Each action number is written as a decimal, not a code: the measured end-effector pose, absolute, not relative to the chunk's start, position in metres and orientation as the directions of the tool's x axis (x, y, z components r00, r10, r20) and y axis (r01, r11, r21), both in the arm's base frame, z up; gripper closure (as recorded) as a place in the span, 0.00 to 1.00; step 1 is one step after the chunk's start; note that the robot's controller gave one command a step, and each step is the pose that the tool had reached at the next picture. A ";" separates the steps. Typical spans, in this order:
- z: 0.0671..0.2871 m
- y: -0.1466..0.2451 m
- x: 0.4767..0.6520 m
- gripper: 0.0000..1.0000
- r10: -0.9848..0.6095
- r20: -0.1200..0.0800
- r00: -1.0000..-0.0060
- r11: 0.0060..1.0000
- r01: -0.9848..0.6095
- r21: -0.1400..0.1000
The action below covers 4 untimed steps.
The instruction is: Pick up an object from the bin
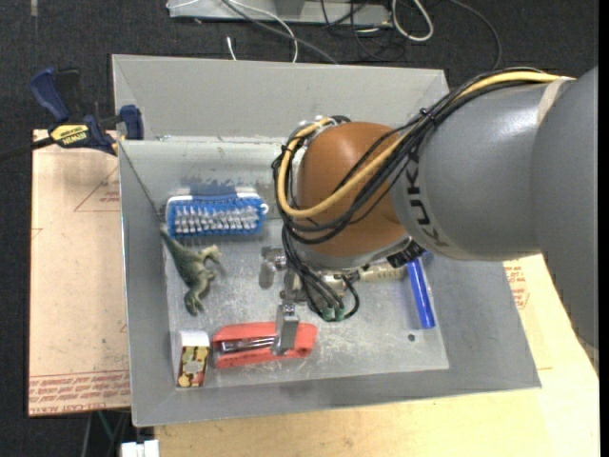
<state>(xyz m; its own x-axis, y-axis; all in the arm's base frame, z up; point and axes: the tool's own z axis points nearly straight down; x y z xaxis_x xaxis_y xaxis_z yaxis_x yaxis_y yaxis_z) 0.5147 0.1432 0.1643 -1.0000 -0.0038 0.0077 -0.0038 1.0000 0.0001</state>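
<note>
Near wall of bin (143,284): small box (192,360), red stapler (249,343) lying flat beside it. Gripper (287,339) down at stapler's right end, touching it; claw width cannot be told. Step, as judged: grasp, lift not yet done. Next move calls for firm clamp across stapler body, then straight lift. Farther back: green dinosaur (195,267), blue pen (420,295), blue brush (216,215).

A blue brush (215,215) is seen, a green toy dinosaur (196,269) laid just at its six o'clock. A small white box (192,360) is found at the dinosaur's six o'clock, a blue pen (420,296) at the brush's four o'clock.
</note>
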 end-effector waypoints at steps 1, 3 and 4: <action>0.168 0.142 0.517 0.00 0.001 0.000 -1.000 1.000 0.001 0.001; 0.124 0.138 0.497 0.00 0.070 -0.006 -0.998 0.998 0.070 0.005; 0.077 0.135 0.499 0.00 0.058 0.009 -0.998 0.998 0.058 0.001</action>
